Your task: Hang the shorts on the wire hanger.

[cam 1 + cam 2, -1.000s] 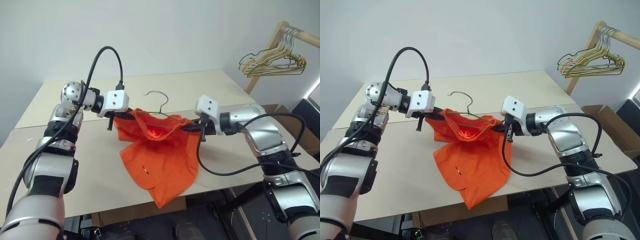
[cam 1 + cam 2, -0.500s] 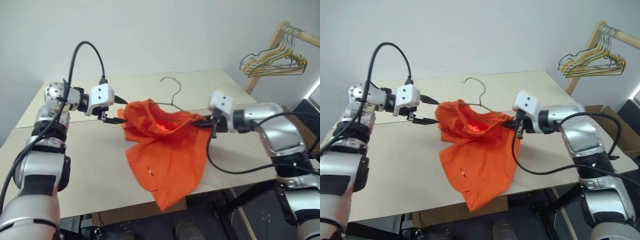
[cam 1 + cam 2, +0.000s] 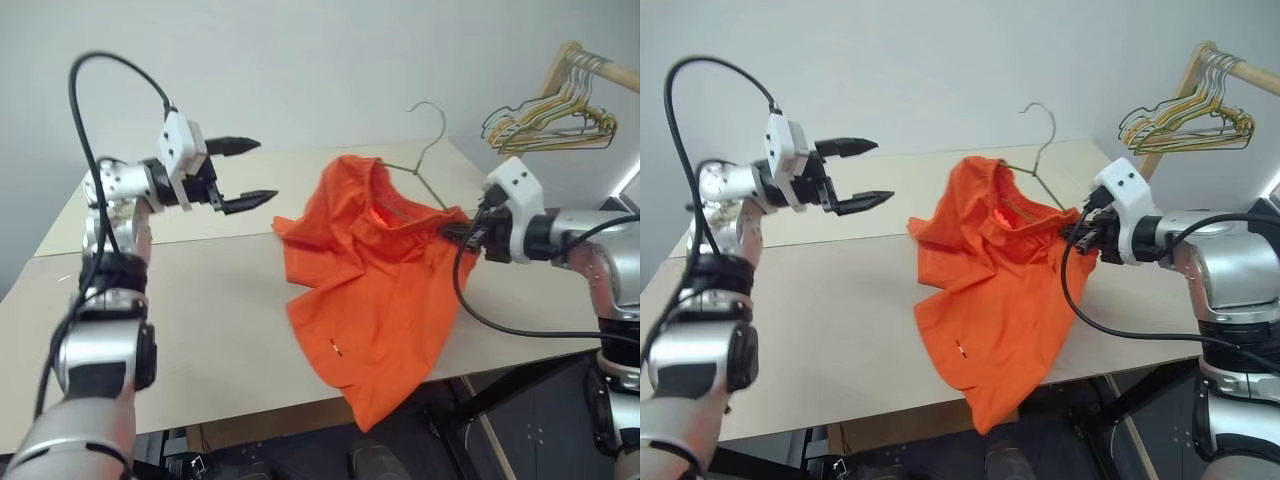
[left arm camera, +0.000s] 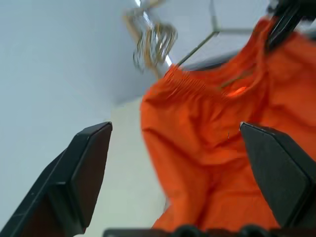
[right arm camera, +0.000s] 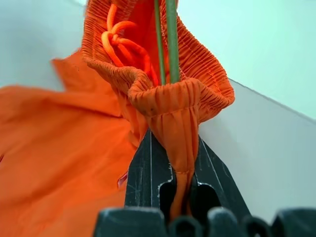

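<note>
The bright orange shorts point(image 3: 370, 260) hang by their gathered waistband from my right gripper point(image 3: 462, 232), which is shut on a fold of that waistband point(image 5: 170, 106). The thin wire hanger point(image 3: 433, 148) runs inside the waistband, and its wire point(image 5: 171, 44) rises out of the same pinch. Its hook stands tilted above the shorts. The lower legs of the shorts drape on the table point(image 3: 200, 300) and over its front edge. My left gripper point(image 3: 266, 170) is open and empty in the air, left of the shorts and pointing at them.
A bunch of yellow, green and pale wire hangers point(image 3: 545, 120) hangs on a wooden rail point(image 3: 590, 65) at the far right. The pale table runs wide to the left and behind the shorts.
My left gripper opened, let go of the waistband and rose. My right gripper carried the shorts and hanger right and upward, and the hook now stands higher.
</note>
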Motion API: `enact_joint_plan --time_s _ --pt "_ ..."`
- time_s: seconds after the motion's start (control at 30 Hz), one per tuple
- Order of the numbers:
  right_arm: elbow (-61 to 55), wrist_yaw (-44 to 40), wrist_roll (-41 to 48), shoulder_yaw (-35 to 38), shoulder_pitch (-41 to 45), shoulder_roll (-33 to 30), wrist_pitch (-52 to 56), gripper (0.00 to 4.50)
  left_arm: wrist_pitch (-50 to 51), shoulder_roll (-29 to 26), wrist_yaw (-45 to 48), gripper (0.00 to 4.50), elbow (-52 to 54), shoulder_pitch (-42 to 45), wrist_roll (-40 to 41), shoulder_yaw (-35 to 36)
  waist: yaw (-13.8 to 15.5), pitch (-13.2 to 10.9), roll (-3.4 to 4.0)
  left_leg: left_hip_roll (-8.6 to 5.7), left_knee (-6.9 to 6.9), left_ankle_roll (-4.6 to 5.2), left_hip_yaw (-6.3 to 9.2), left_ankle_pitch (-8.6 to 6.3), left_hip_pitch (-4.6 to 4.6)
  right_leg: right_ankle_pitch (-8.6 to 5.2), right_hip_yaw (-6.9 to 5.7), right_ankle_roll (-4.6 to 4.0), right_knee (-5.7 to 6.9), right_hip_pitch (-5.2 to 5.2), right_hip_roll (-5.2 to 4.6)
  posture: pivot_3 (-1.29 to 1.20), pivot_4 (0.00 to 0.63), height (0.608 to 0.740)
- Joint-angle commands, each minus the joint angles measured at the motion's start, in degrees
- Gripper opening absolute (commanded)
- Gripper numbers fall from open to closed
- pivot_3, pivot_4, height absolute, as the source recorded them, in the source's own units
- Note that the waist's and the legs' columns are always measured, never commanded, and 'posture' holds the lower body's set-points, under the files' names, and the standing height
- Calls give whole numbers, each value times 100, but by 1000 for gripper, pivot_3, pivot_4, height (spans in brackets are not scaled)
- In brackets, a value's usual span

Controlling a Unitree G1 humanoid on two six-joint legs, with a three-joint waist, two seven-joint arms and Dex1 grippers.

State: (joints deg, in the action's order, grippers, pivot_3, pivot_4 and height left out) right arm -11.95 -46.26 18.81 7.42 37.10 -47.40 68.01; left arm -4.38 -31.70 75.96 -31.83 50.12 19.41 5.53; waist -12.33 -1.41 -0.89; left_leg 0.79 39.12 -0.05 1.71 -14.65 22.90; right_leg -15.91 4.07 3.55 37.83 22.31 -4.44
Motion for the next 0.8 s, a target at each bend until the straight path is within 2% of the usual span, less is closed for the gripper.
enact_joint_plan --time_s 0.03,0.2,0.37,0.6,0.8 --pt "-482 810 -61 690 -5 159 933 0 747 96 -227 4482 1318 -521 501 25 -38 0 0 0 -1 0 2 0 -1 0 0 0 8 1 0 -265 0 740" --pt "-341 1944 -540 1357 220 501 1977 0 1572 290 -731 4482 2580 -1052 1019 105 -91 2 2 -2 2 0 5 5 -1 0 2 0 10 -1 -3 -286 0 740" --pt "-167 3211 -1326 1948 776 977 2428 0 1902 367 -1002 4482 3135 -1258 1207 23 -170 11 22 -9 -10 0 3 6 -8 0 5 0 10 -2 0 -294 0 740" --pt "-210 4710 -2391 2421 1302 1828 2412 0 2019 565 -1253 4482 3418 -1383 1310 -53 -320 14 28 -8 -17 1 3 9 -8 0 4 0 9 -2 3 -293 0 740" --pt "75 5703 -2975 2644 1411 2167 1527 0 2015 626 -1399 4482 3517 -1488 1314 -118 -397 14 32 -15 -18 0 1 10 -7 0 7 0 6 -2 0 -286 0 740"
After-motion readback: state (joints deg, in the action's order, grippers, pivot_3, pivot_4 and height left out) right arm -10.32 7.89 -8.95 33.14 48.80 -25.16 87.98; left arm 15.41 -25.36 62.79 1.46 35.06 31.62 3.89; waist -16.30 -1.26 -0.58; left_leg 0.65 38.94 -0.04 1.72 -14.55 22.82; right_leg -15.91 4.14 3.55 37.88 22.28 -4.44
